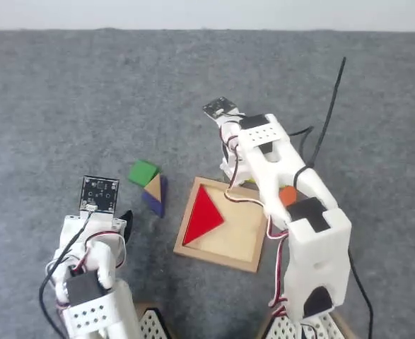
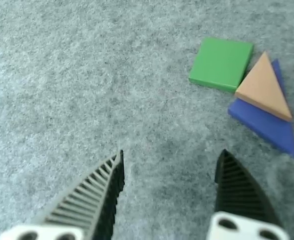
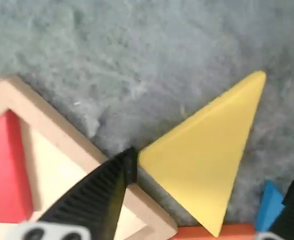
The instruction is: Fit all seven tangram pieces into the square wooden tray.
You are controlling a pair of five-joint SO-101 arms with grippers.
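We count only the red triangle [image 1: 203, 212] in the tray [image 1: 218, 256]; six more lie outside. Our right end effector [image 3: 214, 170] gapes around the yellow triangle [image 3: 212, 135] beside the tray; our left end effector [image 2: 169, 170] hangs wide, empty.

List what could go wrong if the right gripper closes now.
The right gripper straddles the yellow triangle with one finger at the wooden tray rim; closing may snag or shove the tray. The blue piece lies between the triangle and the other finger, so it may get pinched too.
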